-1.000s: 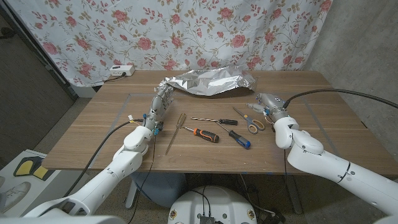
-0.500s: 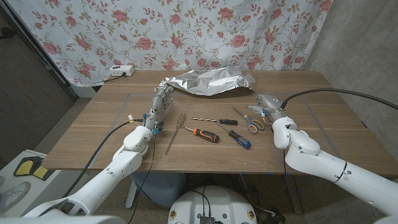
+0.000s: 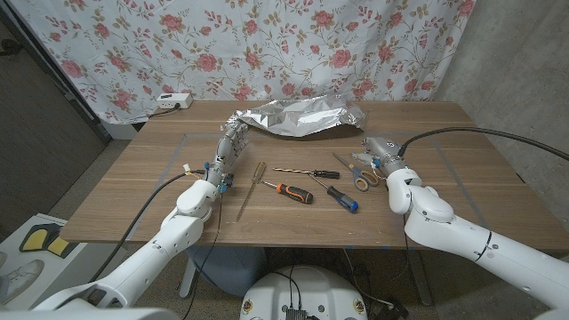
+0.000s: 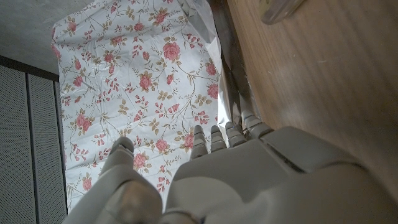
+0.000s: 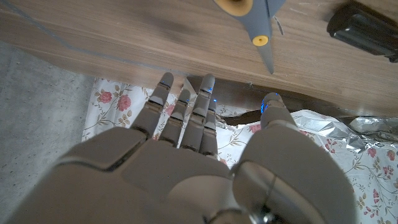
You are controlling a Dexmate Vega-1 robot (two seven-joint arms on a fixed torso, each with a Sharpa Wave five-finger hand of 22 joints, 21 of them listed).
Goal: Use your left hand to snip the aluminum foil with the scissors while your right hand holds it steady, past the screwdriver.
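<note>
Scissors (image 3: 359, 174) are lying untouched beside the right hand (image 3: 380, 150), fingers straight, empty; left hand (image 3: 229, 148) likewise, above the wooden table (image 3: 471, 178).

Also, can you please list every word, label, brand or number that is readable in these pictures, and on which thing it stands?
No text can be read.
Screwdriver handles: any marks too small to read.
White power strip: no legible label.
Scissors: none visible.
Curtain: a rose pattern, no words.
</note>
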